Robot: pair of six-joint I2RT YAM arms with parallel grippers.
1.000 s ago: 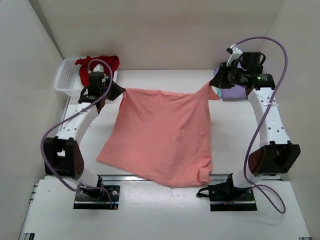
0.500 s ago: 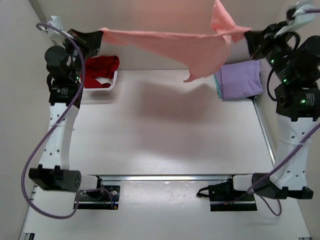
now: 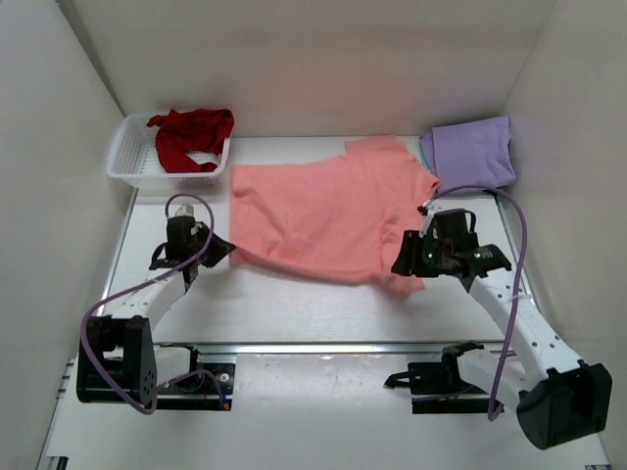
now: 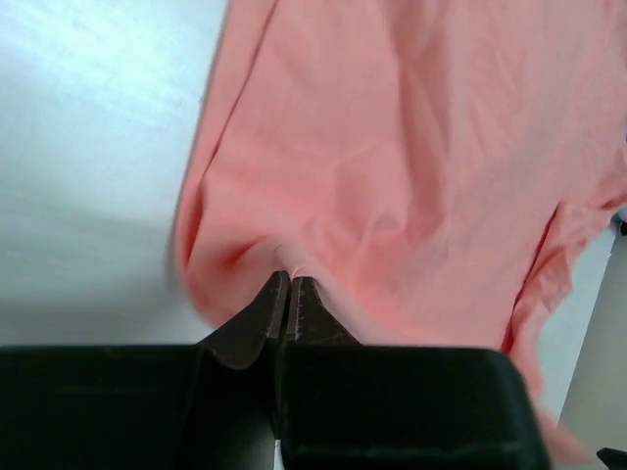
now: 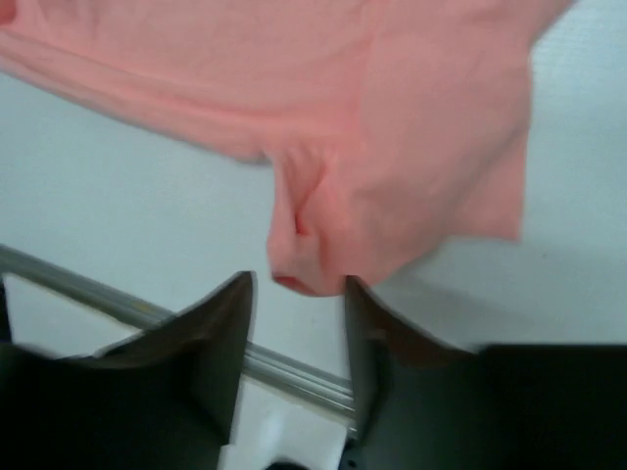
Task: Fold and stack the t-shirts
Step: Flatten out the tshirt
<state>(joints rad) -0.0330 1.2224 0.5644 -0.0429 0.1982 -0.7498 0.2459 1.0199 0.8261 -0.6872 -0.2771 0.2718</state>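
The salmon-pink t-shirt (image 3: pixel 323 211) lies spread flat across the middle of the table, sleeves toward the right side. My left gripper (image 3: pixel 227 252) sits low at the shirt's near-left corner. In the left wrist view its jaws (image 4: pixel 289 280) are shut, with a fold of the pink cloth (image 4: pixel 411 166) pinched at the tips. My right gripper (image 3: pixel 404 266) is at the near-right corner. Its jaws (image 5: pixel 297 284) stand apart, and a bunched tip of the pink cloth (image 5: pixel 411 147) sits loose between the tips. A folded lavender-purple t-shirt (image 3: pixel 472 152) lies at the far right on a teal one (image 3: pixel 425 154).
A white lattice basket (image 3: pixel 127 162) at the far left holds a crumpled dark red t-shirt (image 3: pixel 191 137). A metal rail (image 3: pixel 333 346) runs along the table's near edge, just behind my right gripper (image 5: pixel 294 377). White walls close in on three sides.
The shirt, swung high between both grippers half a second ago, now lies spread on the table. Both arms have dropped low toward the near side, and the right jaws have opened.
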